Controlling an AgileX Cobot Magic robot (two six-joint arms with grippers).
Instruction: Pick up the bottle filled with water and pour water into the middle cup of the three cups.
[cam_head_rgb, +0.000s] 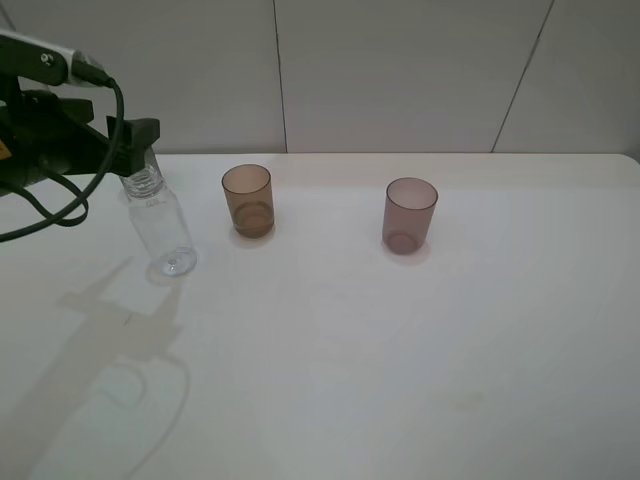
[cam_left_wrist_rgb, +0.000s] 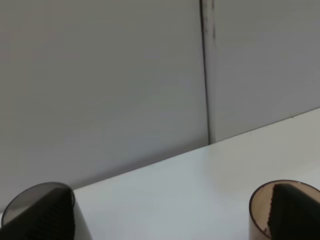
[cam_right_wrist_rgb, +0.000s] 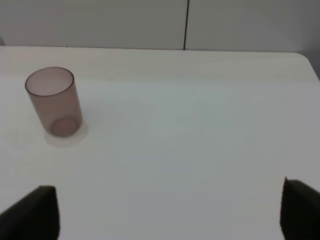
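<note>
The clear bottle (cam_head_rgb: 162, 226) stands on the white table (cam_head_rgb: 340, 350) at the left, its capless neck up. My left gripper (cam_head_rgb: 138, 142) is open and hovers just above and behind the bottle's neck, not holding it. In the left wrist view the left gripper (cam_left_wrist_rgb: 170, 212) has its fingers (cam_left_wrist_rgb: 50, 217) wide apart, and the bottle is out of that view. The amber-brown middle cup (cam_head_rgb: 247, 200) stands to the right of the bottle and also shows in the left wrist view (cam_left_wrist_rgb: 259, 215). The mauve-purple cup (cam_head_rgb: 410, 214) stands further right. My right gripper (cam_right_wrist_rgb: 165, 215) is open and empty.
The smoky grey tumbler (cam_left_wrist_rgb: 22, 202) shows only in the left wrist view; in the high view the left arm hides it. The mauve cup also shows in the right wrist view (cam_right_wrist_rgb: 52, 102). A grey panelled wall (cam_head_rgb: 400, 70) runs behind the table.
</note>
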